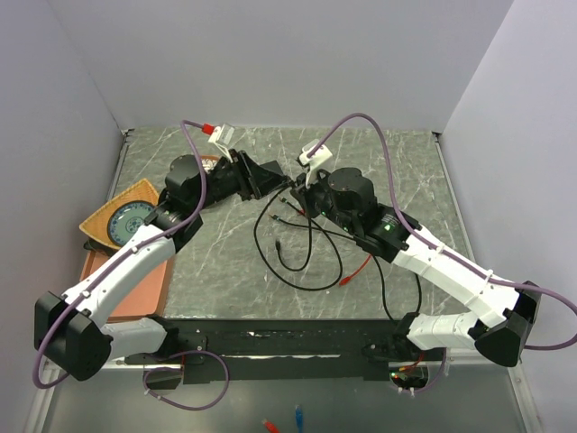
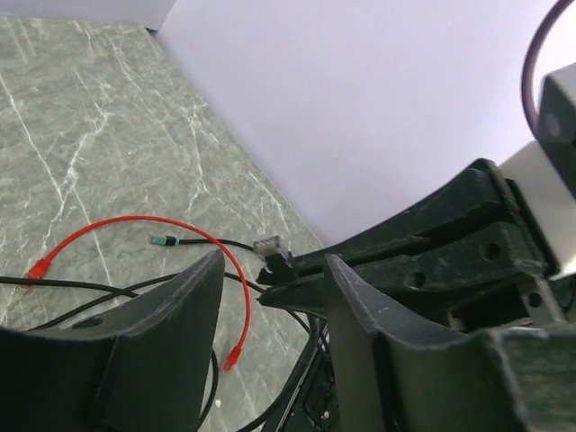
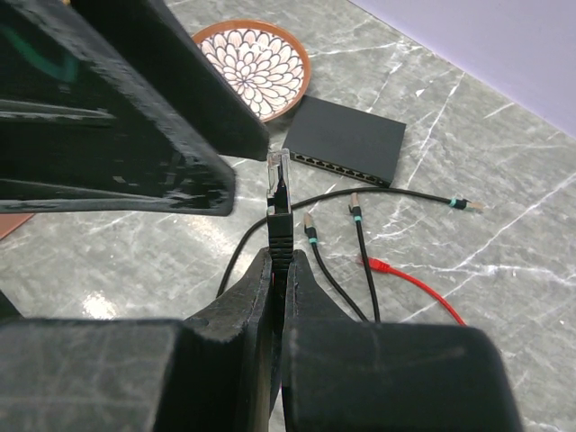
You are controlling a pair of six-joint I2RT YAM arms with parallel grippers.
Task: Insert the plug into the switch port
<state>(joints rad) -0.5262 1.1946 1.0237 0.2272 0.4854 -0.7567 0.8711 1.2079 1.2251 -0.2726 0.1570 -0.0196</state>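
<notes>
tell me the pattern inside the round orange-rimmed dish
White petals outlined in black, on the round orange-rimmed dish; clearest in the right wrist view.

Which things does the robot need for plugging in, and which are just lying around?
For the job:
- the plug, pinched in the right gripper
- the switch with its row of ports

Just lying about:
- the flowery dish
- the red cable
- the spare black cables
</notes>
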